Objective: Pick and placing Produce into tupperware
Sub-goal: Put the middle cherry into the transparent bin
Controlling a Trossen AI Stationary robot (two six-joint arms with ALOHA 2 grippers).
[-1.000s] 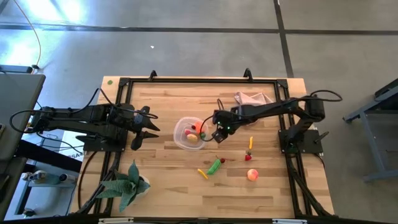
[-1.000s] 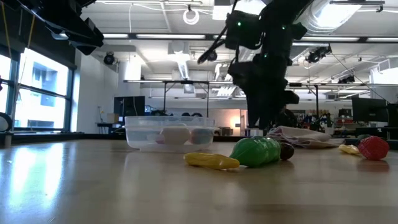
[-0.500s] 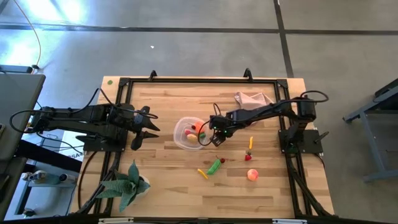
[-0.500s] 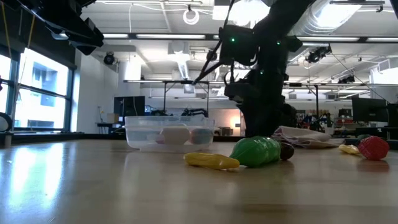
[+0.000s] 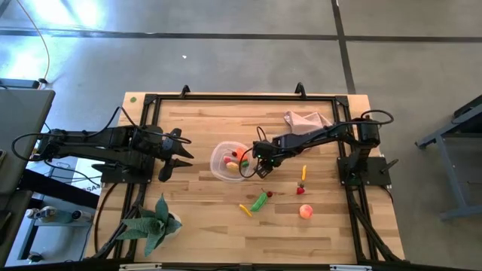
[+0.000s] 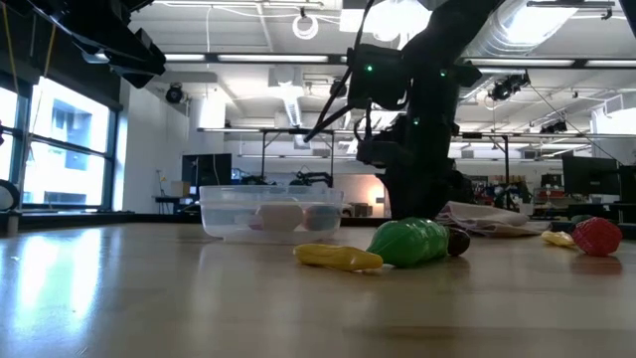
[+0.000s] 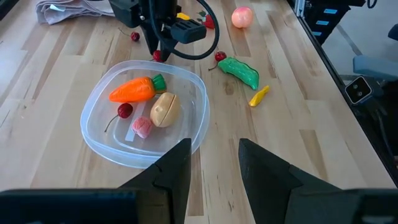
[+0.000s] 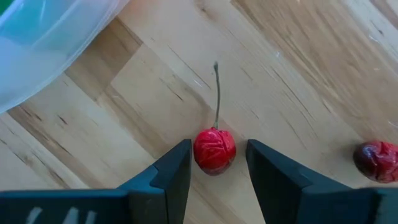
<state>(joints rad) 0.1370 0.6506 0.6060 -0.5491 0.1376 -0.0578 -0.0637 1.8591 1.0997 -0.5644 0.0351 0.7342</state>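
From above, the round tub (image 5: 228,160) sits mid-table with a carrot (image 5: 235,155) lying inside it. The right gripper (image 5: 251,167) reaches down at the tub's right edge. The left gripper (image 5: 175,156) waits well to the tub's left. A green pepper (image 5: 260,201) and a yellow piece (image 5: 245,210) lie near the front, and a peach (image 5: 306,211) farther right.

At table height, the tub (image 6: 270,213) stands behind the pepper (image 6: 410,242); the pepper hides the right arm's fingertips.

The left wrist camera shows the tub (image 7: 147,113) holding the carrot (image 7: 134,90), its long axis level and green top toward the right arm, along with a tan lump (image 7: 164,109). The left fingers (image 7: 173,168) stand spread, holding nothing.

The right wrist camera shows a cherry (image 8: 214,150), stem pointing away, between parted fingers (image 8: 174,174) that do not yet clamp it. A second berry (image 8: 377,160) is cut off at the edge.
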